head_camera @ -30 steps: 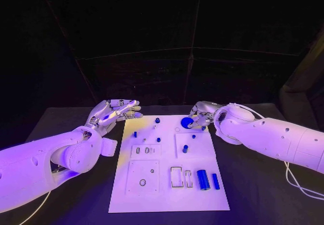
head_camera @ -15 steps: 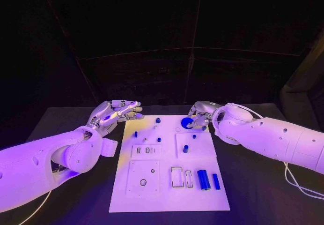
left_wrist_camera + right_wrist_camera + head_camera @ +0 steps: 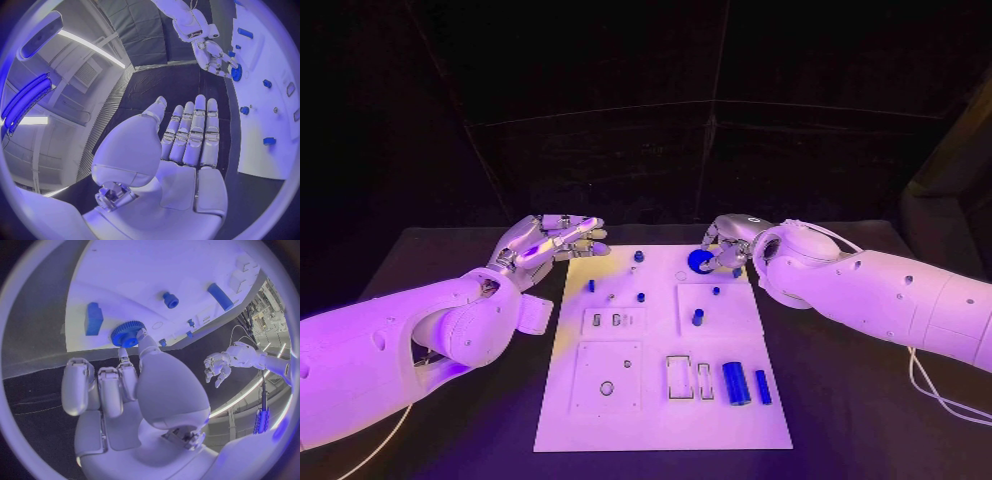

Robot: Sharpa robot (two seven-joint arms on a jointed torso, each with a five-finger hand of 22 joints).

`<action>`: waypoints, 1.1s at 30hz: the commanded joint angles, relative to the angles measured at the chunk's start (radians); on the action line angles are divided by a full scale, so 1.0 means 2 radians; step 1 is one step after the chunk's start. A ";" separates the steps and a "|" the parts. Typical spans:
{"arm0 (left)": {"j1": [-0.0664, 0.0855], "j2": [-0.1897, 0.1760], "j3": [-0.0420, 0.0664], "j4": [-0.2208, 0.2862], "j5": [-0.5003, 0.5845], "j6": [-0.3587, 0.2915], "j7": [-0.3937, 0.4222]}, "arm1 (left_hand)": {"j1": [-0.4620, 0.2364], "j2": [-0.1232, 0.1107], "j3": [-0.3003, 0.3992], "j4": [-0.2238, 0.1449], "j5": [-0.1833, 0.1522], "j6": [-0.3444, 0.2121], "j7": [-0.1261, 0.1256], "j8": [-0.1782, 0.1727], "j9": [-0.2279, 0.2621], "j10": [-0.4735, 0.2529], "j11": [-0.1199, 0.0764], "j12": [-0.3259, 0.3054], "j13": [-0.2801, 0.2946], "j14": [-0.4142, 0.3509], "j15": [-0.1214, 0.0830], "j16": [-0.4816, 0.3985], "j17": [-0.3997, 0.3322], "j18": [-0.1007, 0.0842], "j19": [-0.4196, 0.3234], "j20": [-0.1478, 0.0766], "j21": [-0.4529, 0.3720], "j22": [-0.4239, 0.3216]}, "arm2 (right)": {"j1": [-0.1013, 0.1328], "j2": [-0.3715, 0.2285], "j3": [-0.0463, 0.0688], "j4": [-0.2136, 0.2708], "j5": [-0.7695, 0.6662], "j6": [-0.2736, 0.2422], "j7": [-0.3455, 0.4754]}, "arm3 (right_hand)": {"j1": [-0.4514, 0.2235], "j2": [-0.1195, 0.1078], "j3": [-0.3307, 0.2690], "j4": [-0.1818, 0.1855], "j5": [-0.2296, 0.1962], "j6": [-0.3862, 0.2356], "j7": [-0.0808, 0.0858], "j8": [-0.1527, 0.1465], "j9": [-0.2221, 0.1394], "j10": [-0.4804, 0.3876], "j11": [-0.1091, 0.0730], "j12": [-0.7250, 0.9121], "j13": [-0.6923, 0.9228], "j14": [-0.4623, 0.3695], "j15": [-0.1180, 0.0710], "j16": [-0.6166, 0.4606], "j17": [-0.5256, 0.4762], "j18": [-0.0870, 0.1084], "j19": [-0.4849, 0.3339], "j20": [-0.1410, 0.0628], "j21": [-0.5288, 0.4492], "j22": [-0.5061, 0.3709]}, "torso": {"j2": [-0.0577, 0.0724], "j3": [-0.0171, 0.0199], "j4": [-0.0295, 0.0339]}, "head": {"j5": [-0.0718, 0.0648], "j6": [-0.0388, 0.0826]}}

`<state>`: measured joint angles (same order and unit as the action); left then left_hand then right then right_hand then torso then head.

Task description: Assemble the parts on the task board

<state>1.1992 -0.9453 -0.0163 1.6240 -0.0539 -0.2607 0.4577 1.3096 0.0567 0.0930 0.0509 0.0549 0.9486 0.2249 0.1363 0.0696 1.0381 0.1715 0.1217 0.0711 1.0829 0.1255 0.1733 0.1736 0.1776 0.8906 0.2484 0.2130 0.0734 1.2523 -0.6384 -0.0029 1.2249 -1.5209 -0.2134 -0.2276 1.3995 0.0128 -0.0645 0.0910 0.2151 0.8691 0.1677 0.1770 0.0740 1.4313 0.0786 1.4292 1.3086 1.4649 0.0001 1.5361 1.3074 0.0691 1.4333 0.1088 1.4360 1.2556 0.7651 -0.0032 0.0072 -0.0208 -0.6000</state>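
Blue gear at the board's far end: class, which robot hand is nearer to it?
Right. The right hand pinches the blue gear; the left hand hovers open beyond the task board's opposite edge.

Robotics lab: black tabletop [image 3: 444, 260], dark curtained backdrop [image 3: 661, 150], ceiling strip lights [image 3: 90, 46], white task board [image 3: 661, 400].

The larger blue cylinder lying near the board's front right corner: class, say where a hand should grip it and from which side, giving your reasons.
The larger blue cylinder lies flat on the task board. Probably come from above and pinch across its round sides at mid-length. A smaller blue bar lies close alongside, so fingers have little room there.
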 commanded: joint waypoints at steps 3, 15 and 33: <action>0.001 0.001 0.000 0.000 0.000 0.012 -0.007 | 0.005 0.001 0.000 -0.003 0.003 0.000 0.002 -0.002 -0.001 0.002 0.001 -0.003 -0.001 0.002 0.003 -0.003 0.001 0.003 0.003 -0.001 -0.003 -0.001 | 0.001 0.001 0.000 0.001 -0.012 0.010 -0.004 | 0.014 0.009 0.013 -0.009 -0.011 0.022 -0.003 0.010 0.003 0.011 -0.002 0.009 0.052 0.043 -0.001 0.003 0.086 -0.004 0.003 -0.002 0.003 0.003 | 0.000 0.0000 -0.0004 | 0.000 0.001; 0.001 0.000 0.000 0.002 -0.001 0.016 -0.012 | 0.005 0.002 0.000 -0.004 0.003 0.000 0.002 -0.003 -0.001 0.001 0.001 -0.004 -0.001 0.001 0.003 -0.004 0.001 0.003 0.003 -0.001 -0.003 -0.001 | 0.001 0.002 0.000 0.000 -0.016 0.034 -0.009 | 0.012 0.011 0.026 -0.013 -0.015 0.044 -0.010 0.012 0.002 0.017 -0.008 0.015 0.061 0.043 -0.005 0.003 0.085 -0.004 0.004 -0.007 0.005 0.006 | 0.000 0.0001 0.0005 | -0.001 0.000; 0.001 -0.003 0.000 0.003 -0.001 0.017 -0.012 | 0.007 0.003 0.005 -0.008 0.003 -0.002 0.003 -0.005 -0.001 0.000 0.002 -0.007 -0.001 0.000 0.004 -0.007 0.001 0.003 0.002 0.000 -0.005 -0.002 | 0.001 -0.005 0.001 0.067 -0.085 -0.081 -0.033 | -0.006 0.009 0.060 -0.010 0.032 0.063 -0.015 -0.002 -0.003 0.028 -0.013 0.023 0.073 0.044 -0.010 0.003 0.087 -0.009 0.014 -0.011 0.015 0.029 | 0.000 -0.0003 0.0011 | 0.005 0.000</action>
<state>1.1993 -0.9499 -0.0164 1.6276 -0.0540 -0.2401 0.4294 1.3134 0.0605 0.1032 0.0407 0.0549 0.9486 0.2249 0.1321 0.0689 1.0381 0.1715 0.1115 0.0705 1.0829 0.1255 0.1617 0.1748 0.1777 0.8906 0.2484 0.2054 0.0710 1.2510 -0.6492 -0.0025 1.3402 -1.6132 -0.2851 -0.2578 1.3957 0.0302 0.0499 0.0718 0.2702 0.9680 0.1573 0.1731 0.0674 1.4638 0.0566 1.4704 1.3077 1.4651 -0.0147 1.5397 1.3081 0.0696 1.4566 0.0854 1.4631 1.3075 0.7649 -0.0029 0.0077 -0.0151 -0.5995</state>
